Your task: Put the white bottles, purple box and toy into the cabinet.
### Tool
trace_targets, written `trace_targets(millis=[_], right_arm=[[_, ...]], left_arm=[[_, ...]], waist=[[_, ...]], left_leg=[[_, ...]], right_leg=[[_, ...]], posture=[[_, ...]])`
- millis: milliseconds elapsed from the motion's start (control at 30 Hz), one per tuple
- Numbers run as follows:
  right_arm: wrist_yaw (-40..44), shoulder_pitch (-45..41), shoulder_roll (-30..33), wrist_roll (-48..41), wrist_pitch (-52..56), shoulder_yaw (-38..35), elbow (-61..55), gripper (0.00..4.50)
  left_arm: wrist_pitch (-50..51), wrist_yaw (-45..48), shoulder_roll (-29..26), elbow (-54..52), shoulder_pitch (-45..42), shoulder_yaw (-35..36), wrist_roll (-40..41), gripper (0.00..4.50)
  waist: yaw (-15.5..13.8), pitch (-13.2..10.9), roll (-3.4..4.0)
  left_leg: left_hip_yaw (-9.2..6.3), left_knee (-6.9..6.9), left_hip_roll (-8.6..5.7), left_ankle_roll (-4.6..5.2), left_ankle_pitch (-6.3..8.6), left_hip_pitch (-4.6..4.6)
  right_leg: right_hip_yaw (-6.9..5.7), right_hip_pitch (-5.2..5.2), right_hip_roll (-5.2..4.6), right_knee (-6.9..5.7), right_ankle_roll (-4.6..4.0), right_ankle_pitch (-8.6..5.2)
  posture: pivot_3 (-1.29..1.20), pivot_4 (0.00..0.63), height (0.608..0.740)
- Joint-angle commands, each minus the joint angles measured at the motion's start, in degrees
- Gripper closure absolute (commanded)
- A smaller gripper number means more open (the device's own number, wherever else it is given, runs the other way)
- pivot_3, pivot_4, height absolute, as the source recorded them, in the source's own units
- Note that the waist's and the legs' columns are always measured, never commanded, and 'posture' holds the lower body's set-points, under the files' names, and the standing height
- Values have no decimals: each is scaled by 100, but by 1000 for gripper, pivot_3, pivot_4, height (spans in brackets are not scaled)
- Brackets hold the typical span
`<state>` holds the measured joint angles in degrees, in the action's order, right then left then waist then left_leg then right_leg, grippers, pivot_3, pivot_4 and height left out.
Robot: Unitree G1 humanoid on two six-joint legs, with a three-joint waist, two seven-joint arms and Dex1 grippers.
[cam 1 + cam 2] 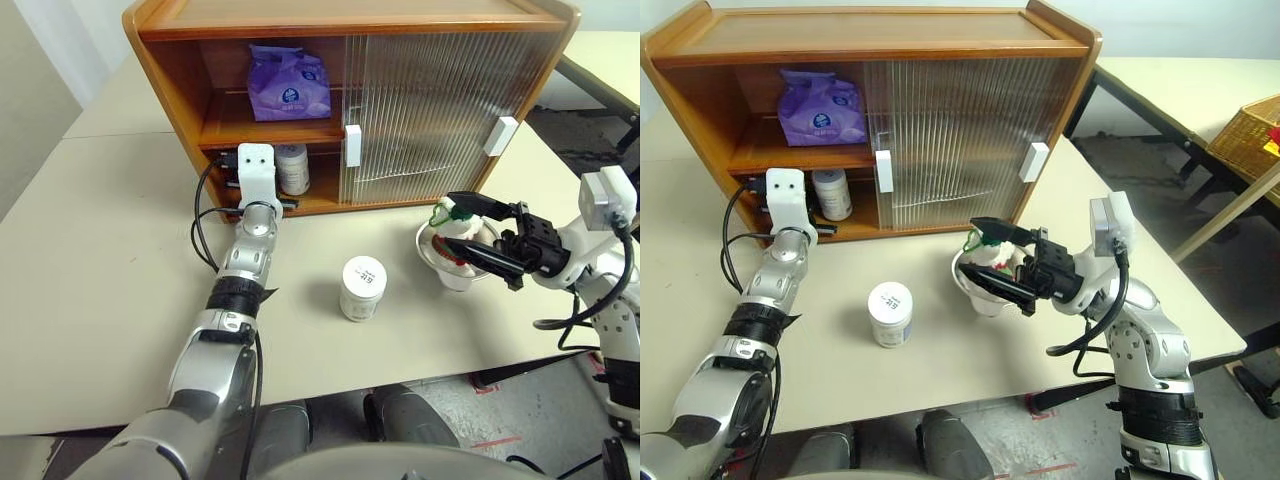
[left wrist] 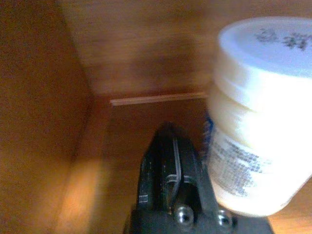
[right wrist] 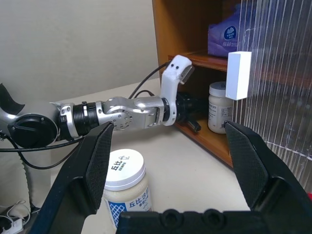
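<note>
The cabinet [image 1: 350, 25] stands at the back of the table with its left half open. The purple box [image 1: 288, 84] lies on its upper shelf. One white bottle [image 1: 292, 168] stands on the lower shelf. My left gripper [image 2: 169, 146] reaches into that shelf, shut and empty, just beside this bottle [image 2: 263, 122]. A second white bottle [image 1: 362, 288] stands on the table in front. The toy [image 1: 452, 215] sits in a shiny metal bowl [image 1: 440, 262] at the right. My right gripper [image 1: 470, 232] is open, its fingers in the air above the toy and bowl.
Ribbed sliding doors [image 1: 430, 110] with white handles [image 1: 352, 145] cover the cabinet's right half. The table's front edge [image 1: 400, 375] runs close below the loose bottle. A wicker basket [image 1: 1245, 130] sits on another table at far right.
</note>
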<state>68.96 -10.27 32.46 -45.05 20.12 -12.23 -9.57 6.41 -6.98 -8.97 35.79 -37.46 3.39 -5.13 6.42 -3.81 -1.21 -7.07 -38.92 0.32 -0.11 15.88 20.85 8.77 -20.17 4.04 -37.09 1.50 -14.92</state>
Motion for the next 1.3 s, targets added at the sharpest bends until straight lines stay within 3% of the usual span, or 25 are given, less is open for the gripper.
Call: trace_targets(millis=[33, 1300], right_arm=[[-19, 68, 32, 2, -44, -36, -86, 0], [-239, 247, 199, -177, 63, -170, -414, 0]], left_arm=[[-176, 125, 9, 251, -141, -61, -3, 4480], [-1076, 1138, 300, 1621, -731, -319, 43, 4480]], waist=[[12, 0, 0], [136, 1, 1]], left_leg=[[0, 0, 0, 0, 0, 0], [1, -11, -4, 5, -1, 5]], right_leg=[[0, 0, 0, 0, 1, -1], [-1, 4, 0, 0, 74, -20]], posture=[[-202, 64, 740], [-232, 51, 740]])
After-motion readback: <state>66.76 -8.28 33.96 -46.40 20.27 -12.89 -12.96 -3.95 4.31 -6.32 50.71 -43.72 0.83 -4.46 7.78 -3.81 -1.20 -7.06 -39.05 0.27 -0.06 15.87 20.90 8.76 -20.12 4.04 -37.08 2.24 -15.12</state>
